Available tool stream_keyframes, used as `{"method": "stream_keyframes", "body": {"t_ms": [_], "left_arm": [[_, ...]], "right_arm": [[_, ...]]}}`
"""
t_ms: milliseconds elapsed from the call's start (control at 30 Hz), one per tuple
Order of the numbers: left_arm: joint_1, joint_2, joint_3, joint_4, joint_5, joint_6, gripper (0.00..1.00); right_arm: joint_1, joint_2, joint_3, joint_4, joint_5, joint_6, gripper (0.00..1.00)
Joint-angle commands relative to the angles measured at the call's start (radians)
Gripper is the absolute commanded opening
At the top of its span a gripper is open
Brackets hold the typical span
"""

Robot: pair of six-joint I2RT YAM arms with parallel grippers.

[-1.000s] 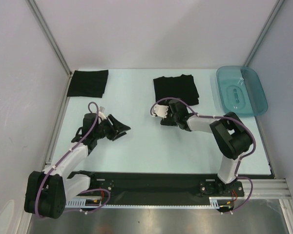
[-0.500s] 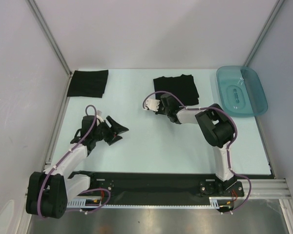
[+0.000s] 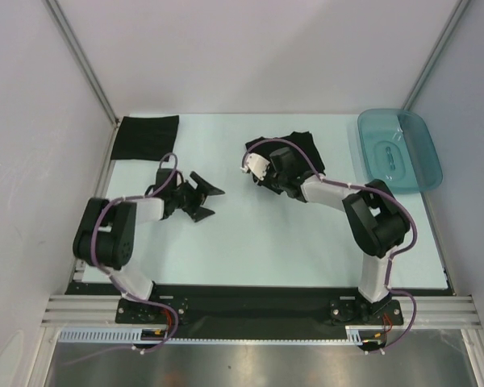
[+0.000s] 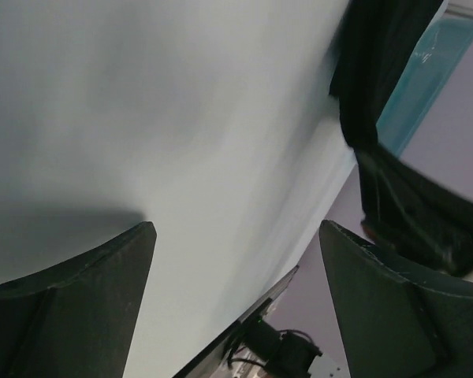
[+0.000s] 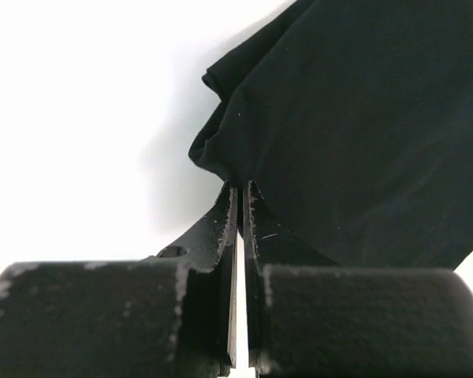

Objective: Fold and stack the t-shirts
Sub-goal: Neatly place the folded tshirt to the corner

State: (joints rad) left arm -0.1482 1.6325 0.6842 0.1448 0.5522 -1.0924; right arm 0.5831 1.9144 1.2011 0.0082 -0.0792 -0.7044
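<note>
One black t-shirt (image 5: pixel 363 118) lies rumpled at the far middle of the table (image 3: pixel 250 242). The right gripper (image 5: pixel 240 189) is at its near edge with its two fingers pressed tight together. It looks like they pinch a thin bit of the cloth, though I can't be sure. The other black t-shirt (image 3: pixel 148 137) lies folded flat in the far left corner. The left gripper (image 3: pixel 212 201) is over bare table, fingers spread wide, holding nothing. A see-through teal tray (image 3: pixel 426 157) sits at the far right.
</note>
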Motion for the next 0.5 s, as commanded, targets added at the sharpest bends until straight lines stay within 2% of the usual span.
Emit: {"method": "stream_keyframes", "body": {"t_ms": [0,167,400,467], "left_arm": [[-0.057,0.119,0.116,0.185,0.054,-0.129,0.91],[-0.116,0.237,0.195,0.326,0.006,-0.270,1.00],[-0.168,0.349,0.245,0.374,-0.032,-0.403,1.00],[-0.177,0.372,0.285,0.323,-0.018,-0.399,1.00]], "right_arm": [[0.034,-0.104,-0.012,-0.060,-0.080,0.136,0.00],[0.063,-0.129,0.005,-0.097,-0.096,0.206,0.00],[0.083,-0.143,0.009,-0.093,-0.119,0.247,0.00],[0.086,-0.146,0.008,-0.082,-0.119,0.259,0.00]]}}
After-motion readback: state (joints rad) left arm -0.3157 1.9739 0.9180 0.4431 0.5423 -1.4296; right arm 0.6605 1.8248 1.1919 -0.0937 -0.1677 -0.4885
